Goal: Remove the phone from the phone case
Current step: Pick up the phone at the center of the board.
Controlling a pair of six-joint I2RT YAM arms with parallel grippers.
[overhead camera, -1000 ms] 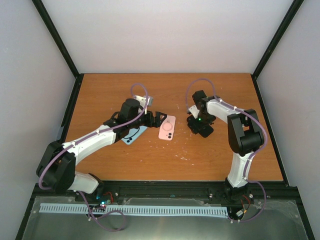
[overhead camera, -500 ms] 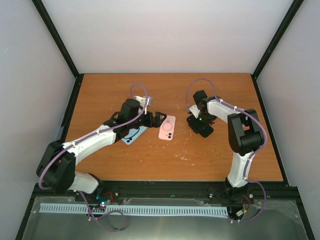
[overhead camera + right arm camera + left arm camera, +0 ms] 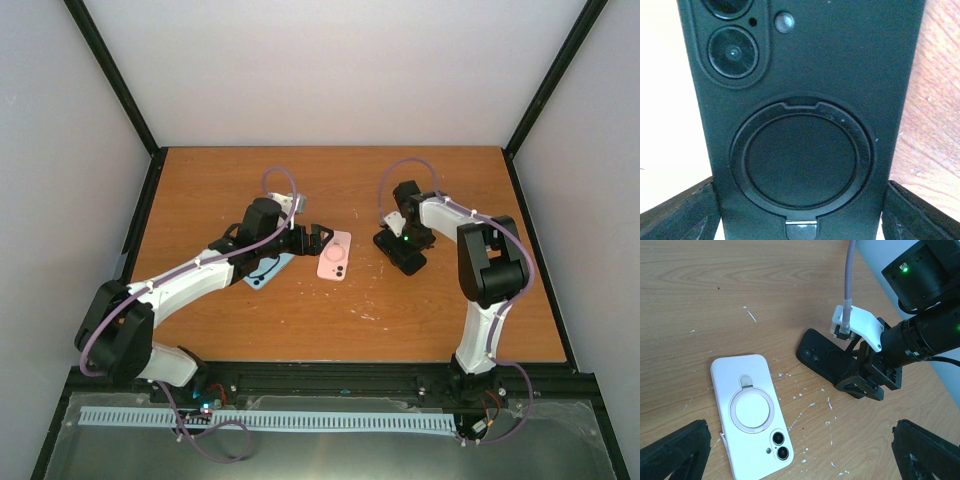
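Black phone case (image 3: 800, 100): lies back-up on the bench (image 3: 300, 330), off to the right-arm side of the pink phone case (image 3: 751, 415) and apart from it. You see camera lenses, a flash dot and a round ring folded flat on its back.
Right tool (image 3: 867, 382): sits over the end of the black phone case that points away from the pink phone case. In its own wrist view one finger (image 3: 685, 212) stands against each long edge, and you are closing them across the case's width.
Pink phone case: flat on the bench, back-up, with a pale ring in its middle and two lenses at one end. Take it as your landmark.
Left tool (image 3: 322, 238): hangs just beside the pink phone case, on the left-arm side. Its fingers (image 3: 675, 452) are spread wide at the two lower corners of its wrist view, with nothing between them.
Light blue flat thing (image 3: 270, 270): lies on the bench on the left-arm side of the pink phone case, partly under the left arm. You cannot tell from here whether it is a phone or a case.
Bench surface: brown wood, with white flecks scattered around the pink phone case.
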